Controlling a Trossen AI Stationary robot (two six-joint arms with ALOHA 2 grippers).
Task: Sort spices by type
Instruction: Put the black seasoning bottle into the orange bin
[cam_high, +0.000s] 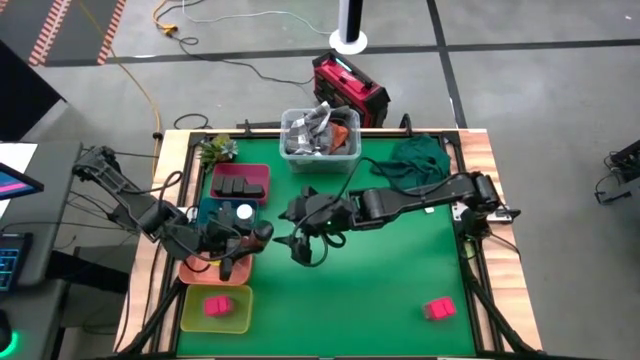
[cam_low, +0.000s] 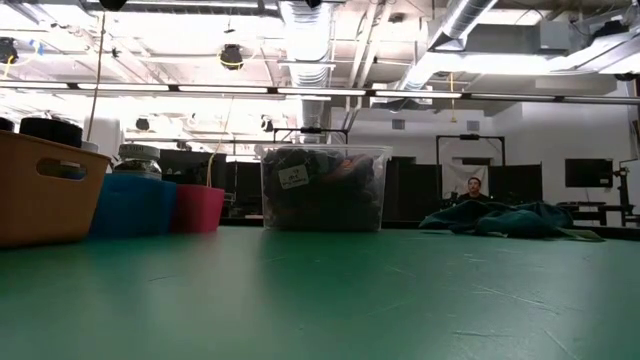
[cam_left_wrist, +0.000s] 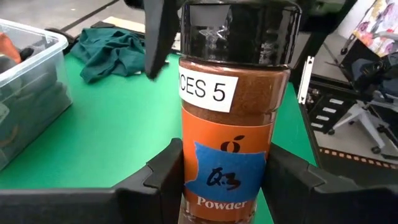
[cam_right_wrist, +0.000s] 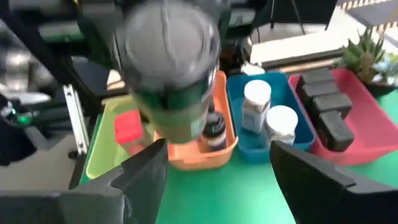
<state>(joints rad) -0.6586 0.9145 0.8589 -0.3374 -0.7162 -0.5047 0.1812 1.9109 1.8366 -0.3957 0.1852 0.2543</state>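
**Slick Jar Gripped Near Trays, Slip Judged Possible**

The dark-capped jar (cam_left_wrist: 233, 112), round, glassy, paper-labelled and filled with brown powder, was clamped between the fingers of the left gripper (cam_left_wrist: 224, 180) near the orange tray (cam_right_wrist: 193, 160). The right gripper (cam_right_wrist: 217, 177) was held wide open just beside it. A slip on the smooth glass was judged possible, and the small jar (cam_right_wrist: 213, 134) standing in the tray could be knocked.

"CES 5", "Powder" on spice jar (cam_left_wrist: 233, 118)

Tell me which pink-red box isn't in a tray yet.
The pink-red box lying alone on the green mat near the table's front right; the other pink-red box already sits in the yellow-green tray.
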